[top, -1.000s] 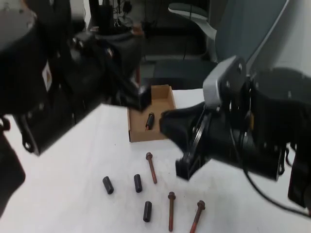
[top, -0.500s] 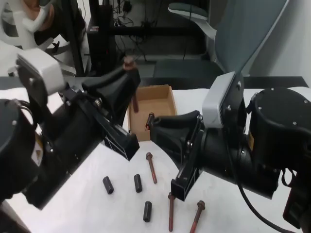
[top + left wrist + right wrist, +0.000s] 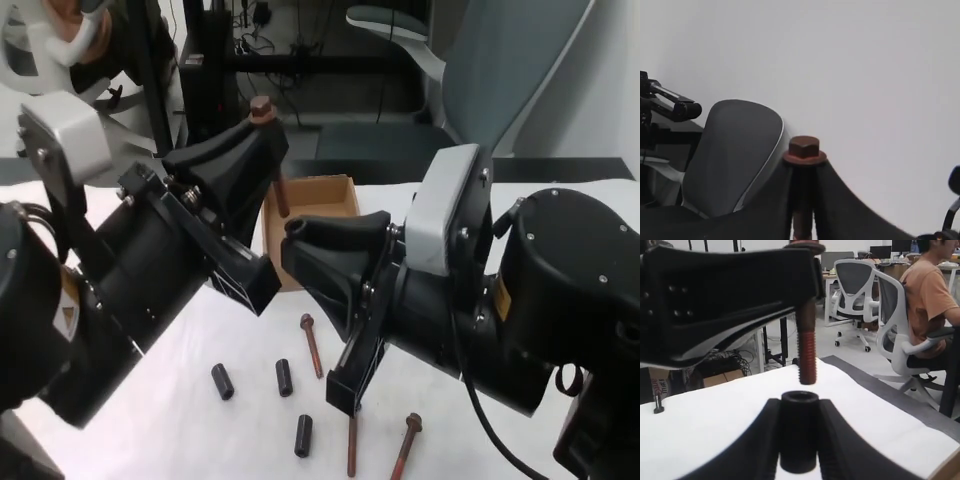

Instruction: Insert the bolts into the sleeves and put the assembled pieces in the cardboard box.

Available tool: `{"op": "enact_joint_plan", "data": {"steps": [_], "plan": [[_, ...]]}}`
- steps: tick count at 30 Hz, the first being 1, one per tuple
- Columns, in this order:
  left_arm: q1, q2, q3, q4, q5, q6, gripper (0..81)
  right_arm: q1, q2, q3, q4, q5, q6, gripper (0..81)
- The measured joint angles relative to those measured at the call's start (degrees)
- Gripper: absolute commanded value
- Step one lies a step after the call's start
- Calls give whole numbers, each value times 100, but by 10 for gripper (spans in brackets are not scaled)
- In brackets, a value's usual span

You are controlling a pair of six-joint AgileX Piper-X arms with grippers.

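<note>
1. Right gripper [image 3: 300,232] extends in from the bench's right side, its fingers clamped on a sleeve [image 3: 799,432] that stands upright, bore upward.
2. Left gripper [image 3: 268,140], raised above it, pinches a bolt [image 3: 807,352] just below the head. The bolt's long axis is vertical, with the threaded tip down, just above the sleeve's mouth and not touching it.
3. Loose sleeves [image 3: 285,377] and loose bolts [image 3: 312,346] lie flat on the bench [image 3: 170,425].
4. Cardboard box [image 3: 320,182] sits beyond them.

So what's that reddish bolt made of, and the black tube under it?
The bolt looks like metal with a dull reddish-brown finish, coppery or rusty. The signs are its cut threads and hex head. The sleeve is matte black, maybe coated metal or hard plastic. Its smooth, unshiny surface leaves that open.
</note>
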Motion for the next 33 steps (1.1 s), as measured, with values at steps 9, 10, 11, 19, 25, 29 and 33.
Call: {"op": "enact_joint_plan", "data": {"steps": [9, 10, 11, 19, 25, 29, 33], "plan": [[0, 0, 0, -158, -2, -130, 18, 10, 124, 0, -258, 162, -16, 6], [0, 0, 0, -158, -2, -169, 18, 10, 124, 0, -258, 175, -16, 6], [0, 0, 0, -158, -2, -176, 18, 10, 124, 0, -258, 188, -16, 6], [0, 0, 0, -111, -2, -186, 18, 10, 124, 0, -410, 189, -16, 6], [0, 0, 0, -81, -2, -186, 18, 10, 124, 0, -423, 189, 47, 6], [0, 0, 0, -81, -2, -186, 18, 10, 124, 0, -423, 152, 152, 6], [0, 0, 0, -72, -2, -186, 18, 10, 124, 0, -423, 144, 151, 6]]}}
